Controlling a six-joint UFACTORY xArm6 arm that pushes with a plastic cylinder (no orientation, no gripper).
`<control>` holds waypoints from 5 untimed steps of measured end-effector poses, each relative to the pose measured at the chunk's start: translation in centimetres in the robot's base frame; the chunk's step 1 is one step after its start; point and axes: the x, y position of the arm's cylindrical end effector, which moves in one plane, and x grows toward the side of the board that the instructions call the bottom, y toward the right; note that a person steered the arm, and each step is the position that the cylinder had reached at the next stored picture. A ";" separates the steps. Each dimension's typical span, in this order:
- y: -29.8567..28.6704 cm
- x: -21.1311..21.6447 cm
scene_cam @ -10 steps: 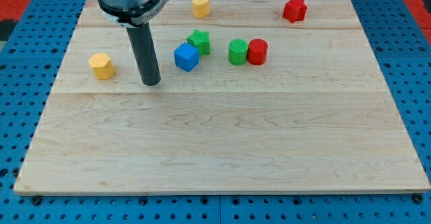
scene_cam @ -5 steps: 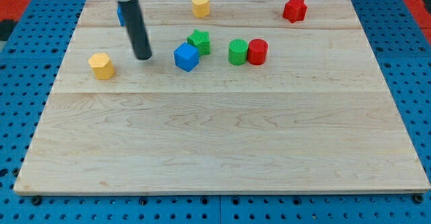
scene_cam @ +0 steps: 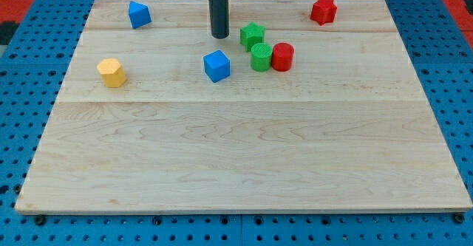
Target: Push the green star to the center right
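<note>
The green star [scene_cam: 253, 34] lies in the upper middle of the wooden board [scene_cam: 244, 157], touching the top of a green cylinder [scene_cam: 260, 57]. My tip [scene_cam: 219, 35] stands just to the star's left, a small gap apart. A red cylinder [scene_cam: 282, 56] touches the green cylinder's right side. A blue cube [scene_cam: 216, 66] lies below my tip.
A blue block [scene_cam: 139, 14] sits at the upper left, a yellow block [scene_cam: 111, 72] at the left, and a red star-like block [scene_cam: 323, 10] at the upper right. My rod hides a yellow block behind it at the top edge.
My tip swept from the left to the upper middle. The green star moved right and up, now against the green cylinder. The blue cube shifted slightly right and down.
</note>
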 end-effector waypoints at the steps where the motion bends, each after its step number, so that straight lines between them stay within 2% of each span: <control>1: 8.7 1.1; 2: 14.0 1.4; 4: 16.2 4.8; 5: 17.0 3.6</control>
